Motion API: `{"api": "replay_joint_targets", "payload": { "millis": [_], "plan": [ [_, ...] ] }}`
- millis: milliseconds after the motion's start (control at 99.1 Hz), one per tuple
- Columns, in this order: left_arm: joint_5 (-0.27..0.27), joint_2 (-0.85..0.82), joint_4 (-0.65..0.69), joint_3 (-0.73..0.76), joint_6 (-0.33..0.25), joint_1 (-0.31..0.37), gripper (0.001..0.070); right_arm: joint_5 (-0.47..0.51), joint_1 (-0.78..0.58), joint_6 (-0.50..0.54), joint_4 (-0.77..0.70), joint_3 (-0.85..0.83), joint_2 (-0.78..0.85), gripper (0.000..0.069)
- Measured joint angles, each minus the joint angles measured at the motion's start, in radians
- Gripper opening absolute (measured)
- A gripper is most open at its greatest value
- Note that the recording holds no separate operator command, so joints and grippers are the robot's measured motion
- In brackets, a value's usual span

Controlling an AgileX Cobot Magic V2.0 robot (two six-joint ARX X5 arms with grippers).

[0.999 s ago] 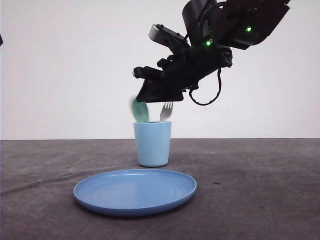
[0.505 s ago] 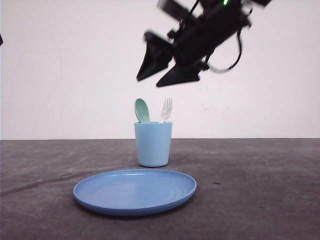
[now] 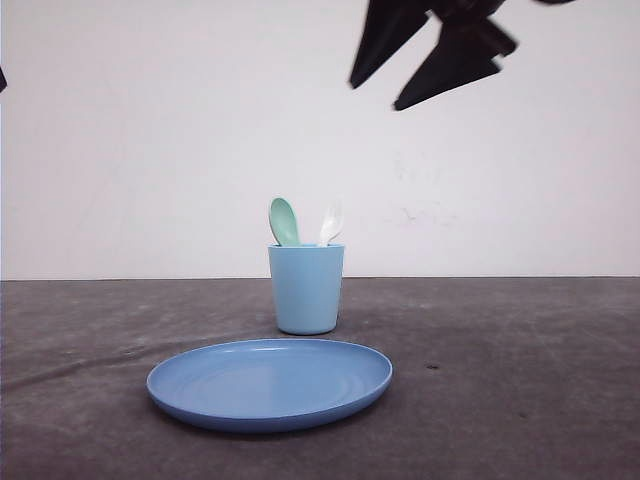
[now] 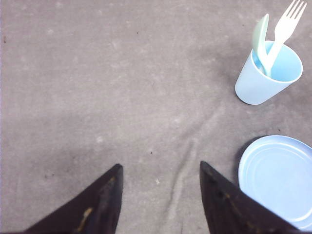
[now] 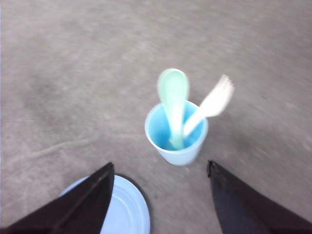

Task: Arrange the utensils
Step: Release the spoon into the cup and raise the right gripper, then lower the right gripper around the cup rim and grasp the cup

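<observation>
Spoon and fork both stand in the cup on the bench, behind the plate. Right hand is released, empty, high above the cup. Left hand is released, empty. Task appears complete; nothing left loose.

Surface: dark grey table.
Cup: upright, centre.
Plate: 6 o'clock of cup, near.

The right tool is matte black, its two fingers broad, flat wedges tapering to sharp points. The left tool matches: black tapered fingers, faint yellowish scuffs on one.
</observation>
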Motion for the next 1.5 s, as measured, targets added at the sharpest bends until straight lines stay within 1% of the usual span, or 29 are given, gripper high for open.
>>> {"api": "replay_joint_targets", "payload": {
  "millis": [71,202,454,505,606,777,1009,1090,1302,1373,1504],
  "plan": [
    [0.000,0.000,0.000,0.000,0.000,0.000,0.0297,0.022,-0.002,0.002,-0.017,-0.002,-0.021,0.0381],
    [-0.001,0.000,0.000,0.000,0.000,0.000,0.0297,0.021,-0.002,0.003,-0.010,-0.044,-0.064,0.0381],
    [-0.002,0.000,-0.001,0.000,0.000,0.000,0.0297,0.021,-0.012,0.006,0.089,-0.196,-0.076,0.0388],
    [-0.002,0.000,-0.001,0.000,0.000,0.000,0.0297,0.021,-0.014,0.007,0.127,-0.230,-0.076,0.0420],
    [-0.002,0.000,-0.001,0.000,0.000,0.000,0.0297,0.022,-0.016,0.018,0.212,-0.306,-0.076,0.0532],
    [-0.002,0.000,-0.001,0.000,0.000,0.000,0.0297,0.016,-0.015,0.039,0.327,-0.431,-0.069,0.0680],
    [-0.002,0.000,0.000,0.000,0.000,0.000,0.0297,0.014,-0.015,0.045,0.431,-0.453,0.024,0.0681],
    [-0.002,0.000,0.000,0.000,0.000,0.000,0.0297,0.008,-0.015,0.045,0.495,-0.453,0.073,0.0681],
    [-0.002,0.000,0.000,0.000,0.000,0.000,0.0297,-0.050,-0.015,0.045,0.703,-0.451,0.231,0.0681],
    [-0.002,0.000,0.000,0.000,0.000,0.000,0.0297,-0.058,-0.014,0.045,0.735,-0.427,0.283,0.0681],
    [-0.002,0.000,0.000,0.000,0.000,0.000,0.0297,-0.072,-0.015,0.045,0.751,-0.339,0.369,0.0681]
  ]
}}
